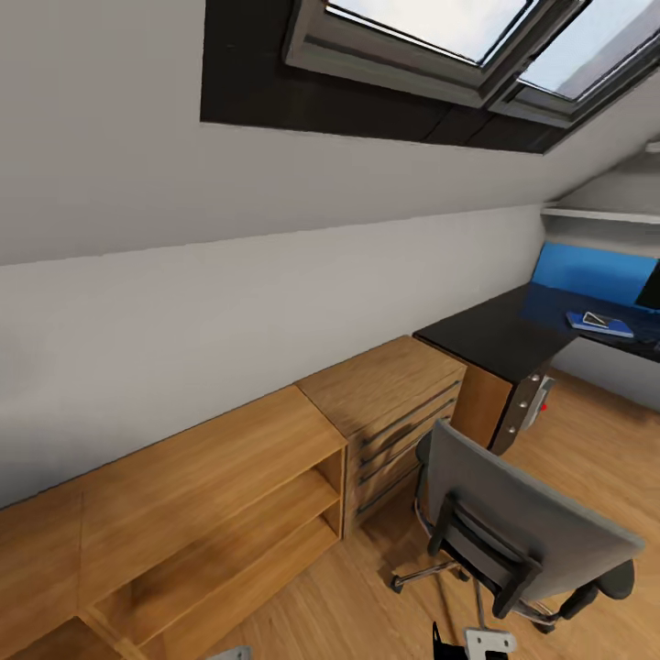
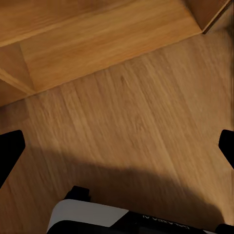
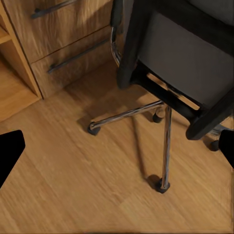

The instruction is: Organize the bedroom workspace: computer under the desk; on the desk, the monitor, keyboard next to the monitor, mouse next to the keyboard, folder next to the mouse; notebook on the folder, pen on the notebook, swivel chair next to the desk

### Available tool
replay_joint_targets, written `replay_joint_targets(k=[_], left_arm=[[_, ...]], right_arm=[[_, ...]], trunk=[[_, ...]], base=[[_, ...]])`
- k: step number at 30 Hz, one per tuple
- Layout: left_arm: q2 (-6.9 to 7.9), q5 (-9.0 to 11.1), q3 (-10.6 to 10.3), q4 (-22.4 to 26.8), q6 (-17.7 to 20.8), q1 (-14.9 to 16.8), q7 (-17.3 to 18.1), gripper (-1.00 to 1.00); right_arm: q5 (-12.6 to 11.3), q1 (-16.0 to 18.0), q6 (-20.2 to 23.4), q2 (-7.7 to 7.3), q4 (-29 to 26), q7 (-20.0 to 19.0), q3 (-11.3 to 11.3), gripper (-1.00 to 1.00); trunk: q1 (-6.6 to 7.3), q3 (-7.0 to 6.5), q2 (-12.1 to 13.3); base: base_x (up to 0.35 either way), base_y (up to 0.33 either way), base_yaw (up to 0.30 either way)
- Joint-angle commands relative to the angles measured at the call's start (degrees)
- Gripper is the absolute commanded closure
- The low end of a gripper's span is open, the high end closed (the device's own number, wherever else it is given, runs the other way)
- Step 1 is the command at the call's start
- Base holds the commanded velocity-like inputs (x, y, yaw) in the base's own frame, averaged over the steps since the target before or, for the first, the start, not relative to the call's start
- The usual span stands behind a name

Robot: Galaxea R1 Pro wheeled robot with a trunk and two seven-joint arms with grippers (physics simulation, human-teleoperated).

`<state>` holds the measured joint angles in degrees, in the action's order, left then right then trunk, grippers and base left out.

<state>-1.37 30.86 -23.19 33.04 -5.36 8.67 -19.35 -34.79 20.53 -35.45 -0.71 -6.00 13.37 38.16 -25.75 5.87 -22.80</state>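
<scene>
Wooden floor; swivel chair (image 1: 522, 527) seat hidden behind its backrest

We see a matt grey cloth swivel chair (image 1: 527, 527) on shiny chrome legs, warm-grained wooden floor (image 2: 126, 131) and drawers (image 1: 394, 403), a glossy black desk (image 1: 500, 335) top, and a smooth bright-blue folder (image 1: 600, 323).

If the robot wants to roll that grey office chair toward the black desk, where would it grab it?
Probably the top edge of the swivel chair backrest, approached from behind: the back faces the robot, tilted, its thin rim exposed for a claw to pinch.
</scene>
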Motion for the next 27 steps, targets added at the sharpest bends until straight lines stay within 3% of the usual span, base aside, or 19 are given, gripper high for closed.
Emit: replay_joint_targets(k=[1,27], left_arm=[[0.06,0.61,-0.45,0.00,-0.37,0.08,-0.42,-1.00],[0.06,0.57,-0.44,0.00,-0.43,0.06,-0.43,-1.00]], right_arm=[[-0.08,0.03,0.01,-0.02,-0.07,0.50,0.49,-1.00],[-0.10,0.03,0.04,0.01,-0.07,0.52,0.42,-1.00]], trunk=[[-0.03,0.12,-0.12],[-0.03,0.12,-0.12]], base=[[0.000,0.000,-0.300],[0.000,0.000,-0.300]])
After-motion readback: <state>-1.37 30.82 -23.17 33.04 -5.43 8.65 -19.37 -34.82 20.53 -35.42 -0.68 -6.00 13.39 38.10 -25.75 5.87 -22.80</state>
